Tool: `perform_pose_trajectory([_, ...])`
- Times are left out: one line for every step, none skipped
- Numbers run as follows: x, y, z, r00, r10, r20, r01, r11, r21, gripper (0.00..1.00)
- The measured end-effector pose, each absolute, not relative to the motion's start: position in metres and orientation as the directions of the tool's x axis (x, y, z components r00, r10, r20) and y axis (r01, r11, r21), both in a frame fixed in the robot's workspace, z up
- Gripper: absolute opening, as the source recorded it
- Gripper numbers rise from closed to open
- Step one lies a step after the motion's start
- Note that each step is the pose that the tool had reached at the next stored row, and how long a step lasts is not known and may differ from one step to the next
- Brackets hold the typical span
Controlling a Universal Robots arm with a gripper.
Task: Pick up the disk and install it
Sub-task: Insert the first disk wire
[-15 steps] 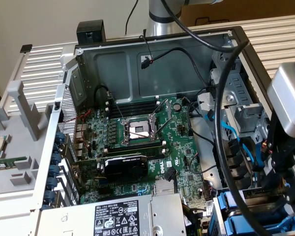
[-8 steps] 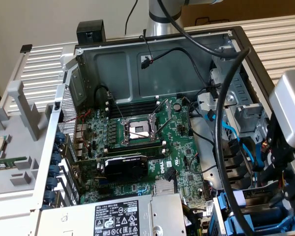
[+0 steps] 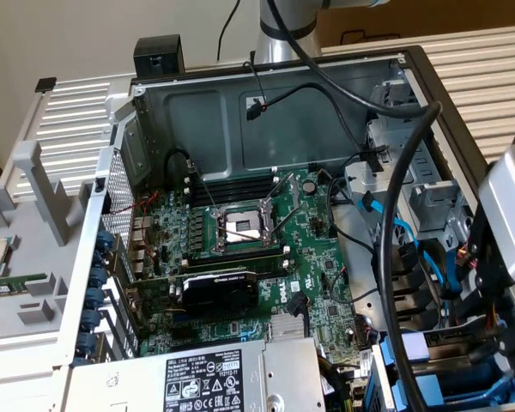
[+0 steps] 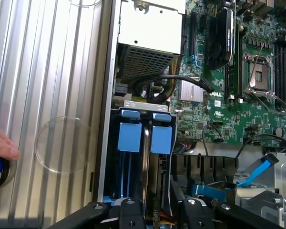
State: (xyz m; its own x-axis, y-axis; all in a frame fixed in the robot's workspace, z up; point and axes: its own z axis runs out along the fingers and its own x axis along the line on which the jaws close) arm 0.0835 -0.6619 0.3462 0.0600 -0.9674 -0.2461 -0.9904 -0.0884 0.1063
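Blue trays (image 4: pixel 129 136), 2, sit at 4 o'clock from the motherboard (image 3: pixel 318 287); our gripper (image 4: pixel 162 212) hovers near them, jaws apart, empty.

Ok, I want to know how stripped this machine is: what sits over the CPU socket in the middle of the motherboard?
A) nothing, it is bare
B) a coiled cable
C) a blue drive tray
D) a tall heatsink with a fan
A: the CPU socket on the motherboard lies uncovered, with its metal frame exposed and no cooler over it.
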Motion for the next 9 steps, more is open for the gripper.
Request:
perform_pose_trajectory([0.0835,-0.6619,0.3461,0.061,-0.967,-0.248,-0.99,-0.09,0.106,0.36])
perform_pose_trajectory([0.0835,-0.6618,0.3458,0.063,-0.967,-0.248,-0.99,-0.092,0.105,0.36])
perform_pose_trajectory([0.0835,-0.6618,0.3451,0.065,-0.966,-0.249,-0.99,-0.093,0.105,0.36])
perform_pose_trajectory([0.0835,-0.6619,0.3444,0.066,-0.966,-0.249,-0.99,-0.094,0.104,0.36])
perform_pose_trajectory([0.0835,-0.6619,0.3437,0.067,-0.966,-0.25,-0.99,-0.096,0.104,0.36])
perform_pose_trajectory([0.0835,-0.6619,0.343,0.069,-0.966,-0.25,-0.99,-0.097,0.104,0.36])
perform_pose_trajectory([0.0835,-0.6619,0.3427,0.07,-0.965,-0.251,-0.99,-0.099,0.104,0.36])
perform_pose_trajectory([0.0835,-0.6619,0.3424,0.072,-0.965,-0.251,-0.99,-0.1,0.104,0.36])
perform_pose_trajectory([0.0836,-0.6619,0.3423,0.073,-0.965,-0.252,-0.989,-0.102,0.104,0.36])
